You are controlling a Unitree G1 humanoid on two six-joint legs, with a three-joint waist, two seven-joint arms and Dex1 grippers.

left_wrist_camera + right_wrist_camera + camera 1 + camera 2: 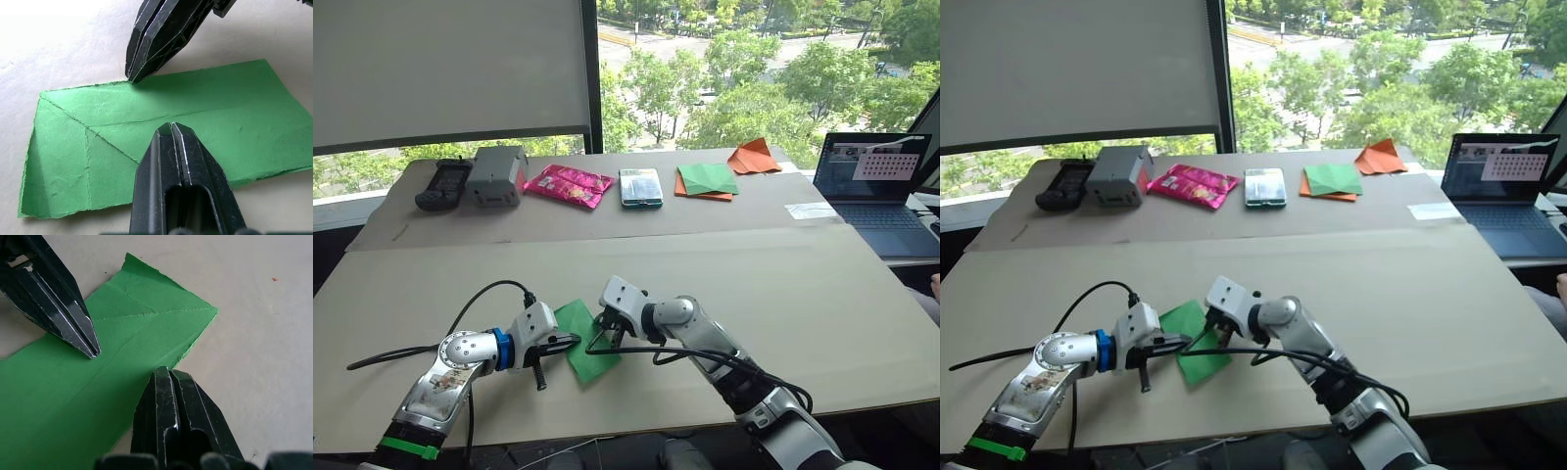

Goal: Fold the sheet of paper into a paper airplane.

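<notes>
the sheet of paper lies flat and folded on the surface. left tool, fingers pinched together, presses on it from 9 o'clock. right tool, also closed up, touches its 3 o'clock edge.

An office-like test room: a cardboard-covered table, an open laptop, and a blind-shaded window overlooking trees.

Sheet of paper flat on the table, left gripper tip near its middle, right gripper at its right edge (finger gaps too small to read). Laptop far right.
</notes>
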